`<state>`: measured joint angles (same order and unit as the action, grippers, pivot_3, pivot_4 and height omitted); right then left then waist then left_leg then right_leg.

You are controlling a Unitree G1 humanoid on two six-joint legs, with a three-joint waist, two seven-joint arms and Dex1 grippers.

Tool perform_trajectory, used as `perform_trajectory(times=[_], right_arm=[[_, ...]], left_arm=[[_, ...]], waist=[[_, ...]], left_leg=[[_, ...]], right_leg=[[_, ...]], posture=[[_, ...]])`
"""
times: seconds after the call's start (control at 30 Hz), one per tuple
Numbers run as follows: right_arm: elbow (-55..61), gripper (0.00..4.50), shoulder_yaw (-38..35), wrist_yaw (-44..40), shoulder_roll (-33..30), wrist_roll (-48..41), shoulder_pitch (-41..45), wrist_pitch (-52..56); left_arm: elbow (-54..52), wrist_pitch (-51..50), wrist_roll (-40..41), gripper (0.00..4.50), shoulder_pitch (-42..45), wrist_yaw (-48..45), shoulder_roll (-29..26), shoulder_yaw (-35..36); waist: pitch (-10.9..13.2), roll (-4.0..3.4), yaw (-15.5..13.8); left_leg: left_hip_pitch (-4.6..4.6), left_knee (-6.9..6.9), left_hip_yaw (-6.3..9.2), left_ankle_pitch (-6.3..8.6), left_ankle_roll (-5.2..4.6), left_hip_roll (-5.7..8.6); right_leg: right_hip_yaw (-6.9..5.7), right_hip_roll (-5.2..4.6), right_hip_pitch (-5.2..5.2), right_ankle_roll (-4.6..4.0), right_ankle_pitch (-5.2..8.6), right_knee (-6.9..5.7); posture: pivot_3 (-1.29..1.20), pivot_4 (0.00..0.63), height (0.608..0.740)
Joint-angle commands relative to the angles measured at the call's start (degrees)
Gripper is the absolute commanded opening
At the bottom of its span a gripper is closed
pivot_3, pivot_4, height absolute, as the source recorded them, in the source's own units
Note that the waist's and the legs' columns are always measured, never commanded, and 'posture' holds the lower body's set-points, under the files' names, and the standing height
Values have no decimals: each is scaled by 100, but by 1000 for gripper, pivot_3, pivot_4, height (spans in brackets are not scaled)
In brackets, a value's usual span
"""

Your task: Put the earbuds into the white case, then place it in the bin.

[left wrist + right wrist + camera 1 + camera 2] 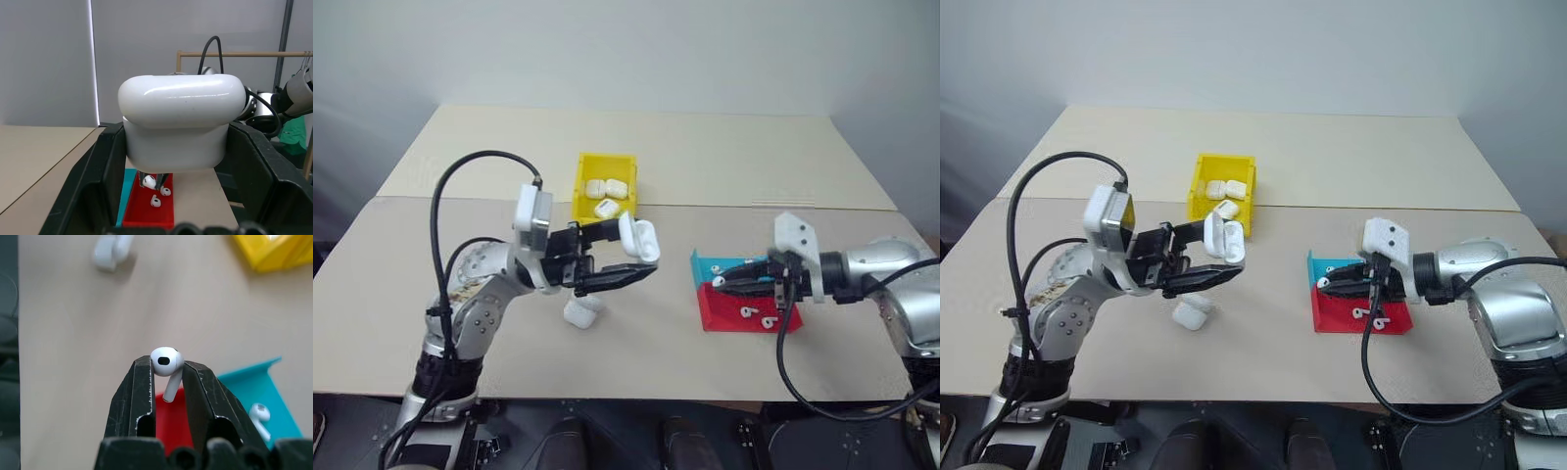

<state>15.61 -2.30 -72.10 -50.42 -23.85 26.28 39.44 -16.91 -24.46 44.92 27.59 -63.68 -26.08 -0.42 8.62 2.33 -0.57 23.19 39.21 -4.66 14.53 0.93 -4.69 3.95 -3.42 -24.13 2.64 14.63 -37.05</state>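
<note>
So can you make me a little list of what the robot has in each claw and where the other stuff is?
left claw: shut on the white case, held up above the table
right claw: shut on one earbud, over the teal-and-red tray
tray: more earbuds lying in it
yellow bin: several white cases inside
spare case: on the table below the left claw

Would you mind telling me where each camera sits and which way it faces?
Left and right eye views: on the head, looking forward and down at the table, both arms showing.
Left wrist view: along the left gripper, shut on the white case, toward the tray.
Right wrist view: along the right gripper, pinching an earbud above the table.
Shared: tray, earbud, both wrist views.
</note>
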Motion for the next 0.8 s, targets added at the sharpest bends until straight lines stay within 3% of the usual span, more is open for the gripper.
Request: perform_trajectory(times=[0.03, 0.37, 0.8], right_arm=[[127, 639, -456, 227, 149, -577, 249, 241], [702, 639, -1396, 1410, 1212, -2737, 632, 1040], [1045, 639, -1520, 2355, 1341, -3704, 759, 823]], left_arm=[[-46, 108, 24, 2776, 206, -96, 27, 21], [375, 31, 62, 2776, 601, -428, 85, -50], [287, -276, 42, 2776, 584, -435, 40, -117]], waist=[[0, 0, -3], [0, 0, -4], [0, 0, 4]], left_leg=[[0, 0, 0, 0, 0, 0], [3, 0, 3, 0, 0, 0], [7, 0, 4, 1, -2, 0]], right_leg=[[0, 0, 1, 0, 0, 1], [-1, 0, 0, 0, 0, 1], [-1, 0, -2, 1, -1, 2]], posture=[[0, 150, 740], [0, 150, 740], [0, 150, 740]])
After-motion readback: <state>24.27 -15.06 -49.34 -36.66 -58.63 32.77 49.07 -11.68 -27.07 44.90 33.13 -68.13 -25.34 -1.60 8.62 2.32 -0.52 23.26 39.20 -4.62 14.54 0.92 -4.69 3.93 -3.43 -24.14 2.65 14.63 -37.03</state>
